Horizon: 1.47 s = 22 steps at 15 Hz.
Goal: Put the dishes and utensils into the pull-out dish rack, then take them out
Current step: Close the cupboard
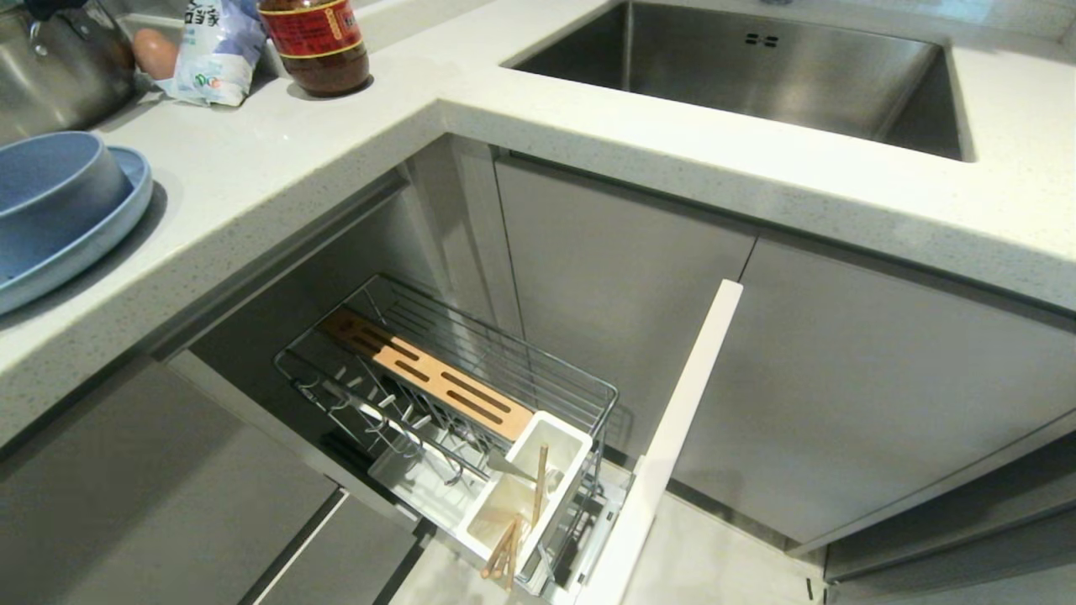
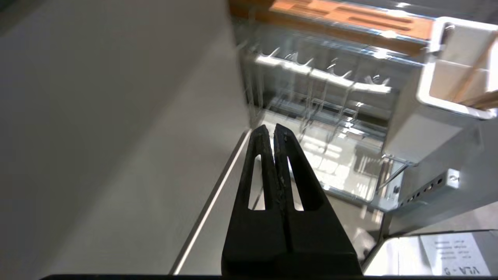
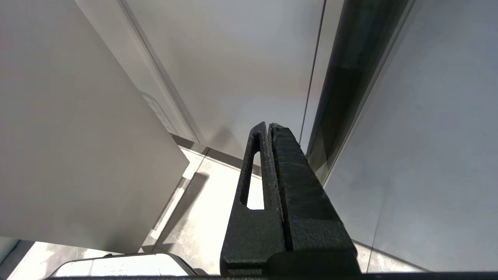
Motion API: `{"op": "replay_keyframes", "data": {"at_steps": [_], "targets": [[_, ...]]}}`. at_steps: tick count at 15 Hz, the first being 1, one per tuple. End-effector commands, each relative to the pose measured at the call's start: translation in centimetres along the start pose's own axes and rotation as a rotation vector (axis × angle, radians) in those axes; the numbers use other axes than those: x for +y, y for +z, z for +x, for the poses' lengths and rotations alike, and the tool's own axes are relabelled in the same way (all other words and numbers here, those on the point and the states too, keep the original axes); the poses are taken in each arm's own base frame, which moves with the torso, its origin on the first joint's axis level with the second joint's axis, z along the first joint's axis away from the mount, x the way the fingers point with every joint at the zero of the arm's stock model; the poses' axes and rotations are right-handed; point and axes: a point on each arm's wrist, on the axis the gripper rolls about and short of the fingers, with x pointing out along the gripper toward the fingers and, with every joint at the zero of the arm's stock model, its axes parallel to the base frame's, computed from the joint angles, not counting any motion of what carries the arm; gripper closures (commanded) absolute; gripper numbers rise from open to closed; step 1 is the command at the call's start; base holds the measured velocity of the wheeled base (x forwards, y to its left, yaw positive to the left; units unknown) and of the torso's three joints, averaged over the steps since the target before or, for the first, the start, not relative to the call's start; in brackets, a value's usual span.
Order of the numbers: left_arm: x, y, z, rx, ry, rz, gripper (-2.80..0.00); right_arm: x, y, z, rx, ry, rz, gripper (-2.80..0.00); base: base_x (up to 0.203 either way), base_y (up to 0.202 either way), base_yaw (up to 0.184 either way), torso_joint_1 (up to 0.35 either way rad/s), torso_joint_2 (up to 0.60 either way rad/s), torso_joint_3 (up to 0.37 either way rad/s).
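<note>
The pull-out dish rack (image 1: 471,395) stands drawn out below the counter, its plate prongs bare. Wooden chopsticks (image 1: 538,483) lean in its white utensil cup (image 1: 525,496), and another pair (image 1: 503,550) pokes out at the cup's front. The pale blue bowl (image 1: 55,181) sits on the pale blue plate (image 1: 92,235) on the counter at the left. Fork and spoon are not visible. My left gripper (image 2: 271,128) is shut and empty, low beside the rack (image 2: 330,89). My right gripper (image 3: 267,126) is shut and empty near the cabinet fronts. Neither arm shows in the head view.
The rack's narrow pale cabinet front (image 1: 672,437) juts out toward me. A steel sink (image 1: 756,67) is set in the counter at the back right. At the back left stand a steel pot (image 1: 50,67), a sauce jar (image 1: 315,42), a bag (image 1: 214,50) and an egg (image 1: 154,52).
</note>
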Motion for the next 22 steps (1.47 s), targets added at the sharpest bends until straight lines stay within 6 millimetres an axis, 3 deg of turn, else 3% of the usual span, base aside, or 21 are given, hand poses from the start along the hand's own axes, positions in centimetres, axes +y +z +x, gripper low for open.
{"op": "replay_keyframes", "data": {"at_steps": [1,9,22], "targets": [[-0.3,-0.96,0.53,-0.019,-0.063,0.024,0.0,0.0,0.0,-0.03,-0.005,0.001,0.001,0.0,0.0,0.0,0.0,0.0,0.0,0.0],[-0.26,-0.84,0.51,-0.026,-0.052,-0.012,0.0,0.0,0.0,-0.03,-0.005,0.001,0.001,0.0,0.0,0.0,0.0,0.001,0.0,0.006],[-0.25,-0.84,0.51,-0.025,-0.05,-0.035,0.0,0.0,0.0,-0.03,-0.005,0.001,0.001,0.0,0.0,0.0,0.0,0.002,0.0,0.189]]}}
